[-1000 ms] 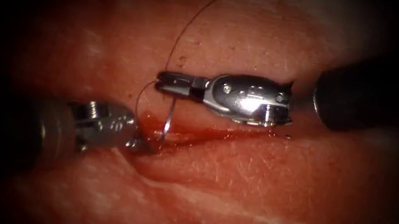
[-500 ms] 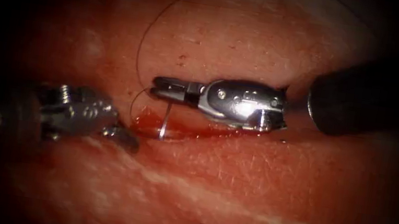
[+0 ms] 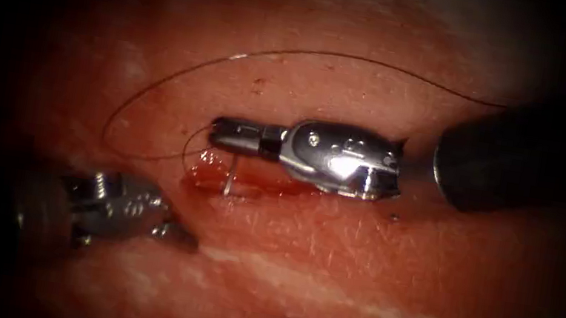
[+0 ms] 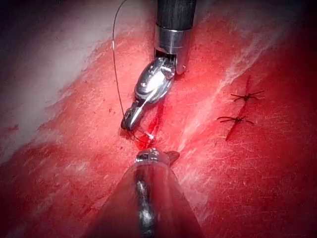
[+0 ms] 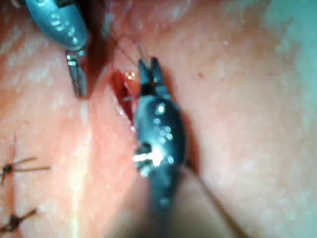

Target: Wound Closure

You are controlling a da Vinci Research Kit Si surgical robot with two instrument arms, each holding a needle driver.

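My right pincer (image 3: pixel 216 131) grips the needle (image 3: pixel 229 175) near its tail, tip down in the cut (image 3: pixel 249 185). Left pincer (image 3: pixel 174 234) at 8 o'clock has backed off, shut, holding nothing. Thread (image 3: pixel 298 55) trails slack; the needle looks mid-drive, and the tip wants watching at exit.

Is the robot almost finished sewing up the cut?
Not yet. Two knotted stitches already sit on a separate line beside the cut. In hand: the right tool holds the needle near its upper end, its tip down in the open cut, with the thread looping over the tissue. The left tool holds nothing, resting left of the cut. This gap, wet with red fluid, remains unclosed.
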